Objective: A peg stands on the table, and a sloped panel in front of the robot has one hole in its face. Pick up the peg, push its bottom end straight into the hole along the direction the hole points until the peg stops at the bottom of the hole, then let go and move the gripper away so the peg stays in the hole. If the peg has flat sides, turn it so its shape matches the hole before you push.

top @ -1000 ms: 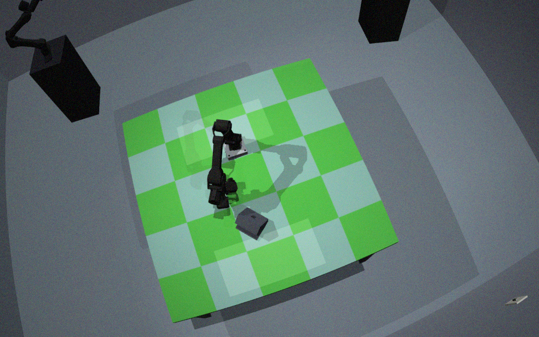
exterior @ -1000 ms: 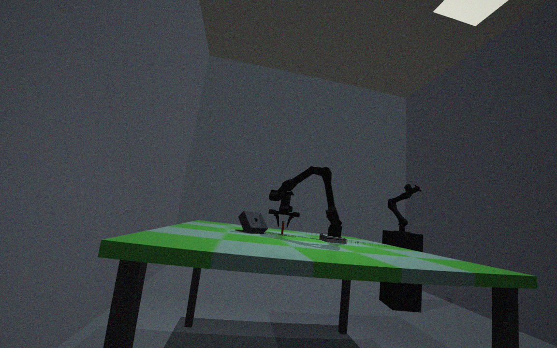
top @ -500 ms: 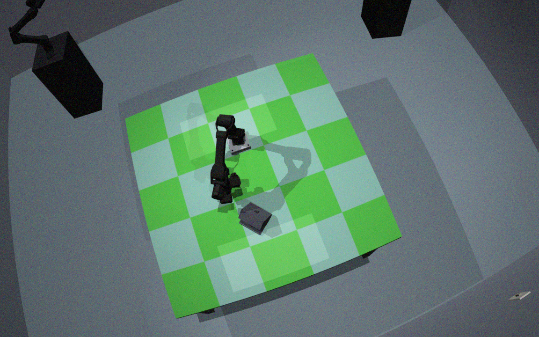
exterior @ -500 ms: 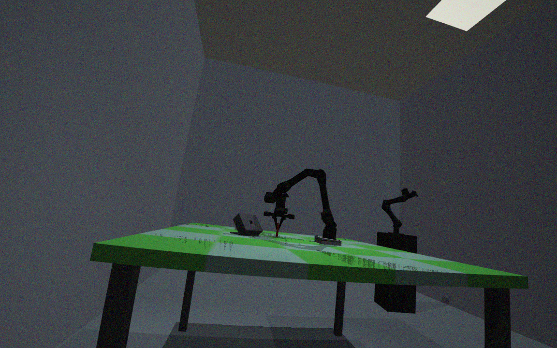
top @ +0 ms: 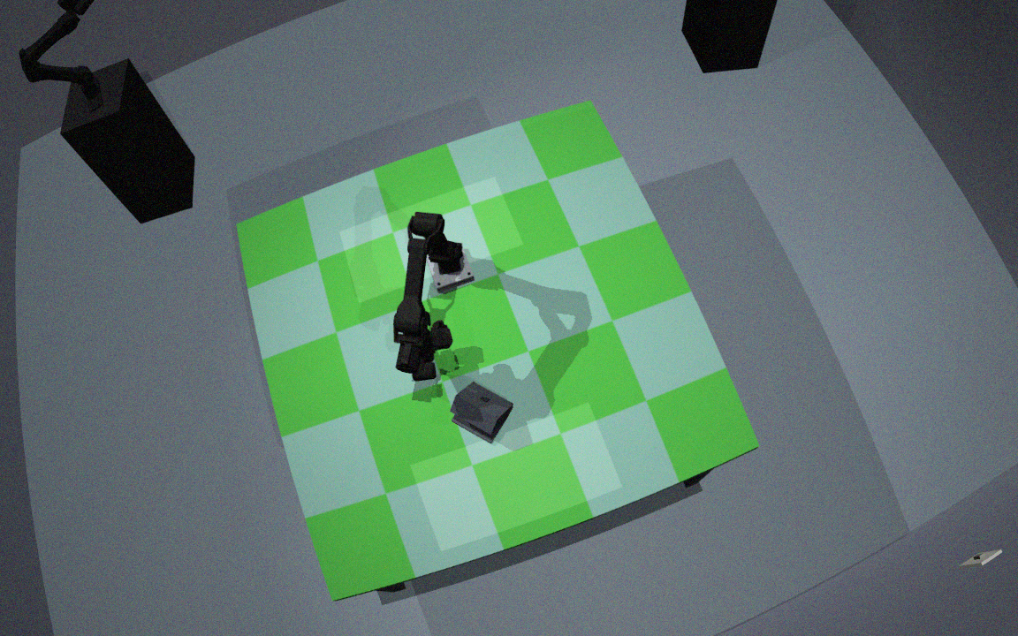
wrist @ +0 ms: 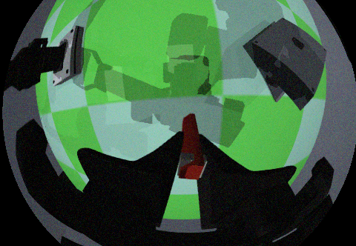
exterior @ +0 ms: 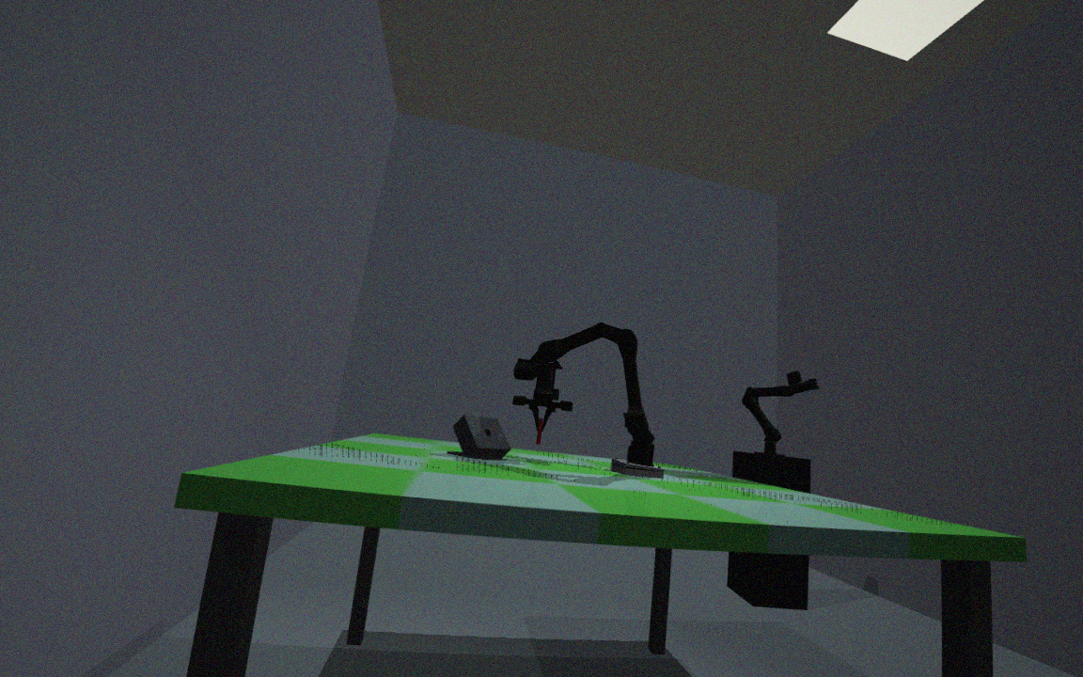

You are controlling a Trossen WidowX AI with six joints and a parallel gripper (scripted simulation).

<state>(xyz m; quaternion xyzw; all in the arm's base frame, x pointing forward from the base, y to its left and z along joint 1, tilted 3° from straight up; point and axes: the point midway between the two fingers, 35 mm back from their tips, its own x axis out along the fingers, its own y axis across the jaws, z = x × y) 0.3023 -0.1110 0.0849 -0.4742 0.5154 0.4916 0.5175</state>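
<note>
Exterior view: the end effector (exterior: 540,420) (wrist: 189,138) grips the red peg (exterior: 539,434) (wrist: 192,146), apparently above the table (top: 497,506) (exterior: 528,515) (wrist: 256,161), near the dark sloped block (top: 482,412) (exterior: 478,437) (wrist: 293,57).

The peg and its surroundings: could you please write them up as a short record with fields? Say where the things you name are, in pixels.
peg: red (exterior: 539,432) (wrist: 190,138), held between the jaws
peg height: off the table (top: 544,482) (exterior: 494,505) (wrist: 141,1)
panel: dark grey, sloped (top: 484,411) (exterior: 478,439) (wrist: 297,62)
hole: one, in the panel face; nothing in it
table pattern: green and pale blue checks
insertion: not yet done
</note>
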